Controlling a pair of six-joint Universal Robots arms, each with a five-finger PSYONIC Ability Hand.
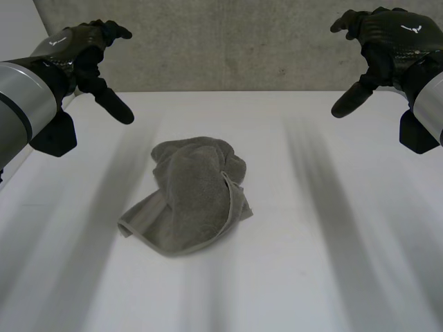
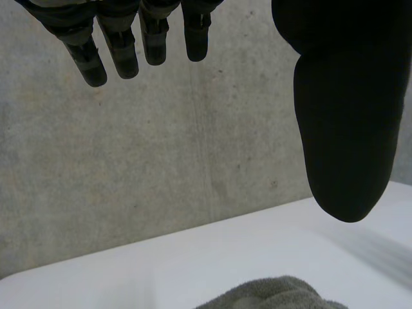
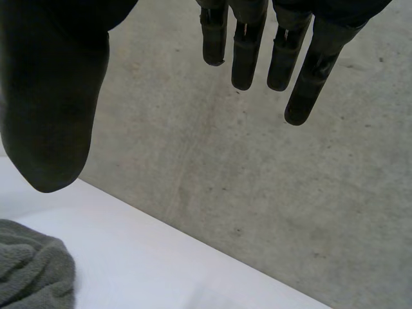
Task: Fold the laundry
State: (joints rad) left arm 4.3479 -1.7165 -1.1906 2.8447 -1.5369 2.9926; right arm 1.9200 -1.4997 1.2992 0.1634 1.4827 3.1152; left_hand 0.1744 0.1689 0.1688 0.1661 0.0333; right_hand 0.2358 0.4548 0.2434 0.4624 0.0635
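A crumpled grey-green towel (image 1: 194, 196) lies bunched in the middle of the white table (image 1: 332, 263). My left hand (image 1: 86, 52) hovers high above the table's far left, well away from the towel, with its fingers (image 2: 116, 45) straight and thumb spread: open and empty. My right hand (image 1: 384, 41) hangs at the far right, equally raised, its fingers (image 3: 248, 55) straight and thumb apart, holding nothing. A bit of the towel (image 2: 270, 296) shows below the left hand's fingertips, and its edge (image 3: 32, 267) lies beneath the right thumb.
A grey concrete wall (image 1: 228, 41) runs along the table's far edge. Bare white tabletop surrounds the towel on all sides.
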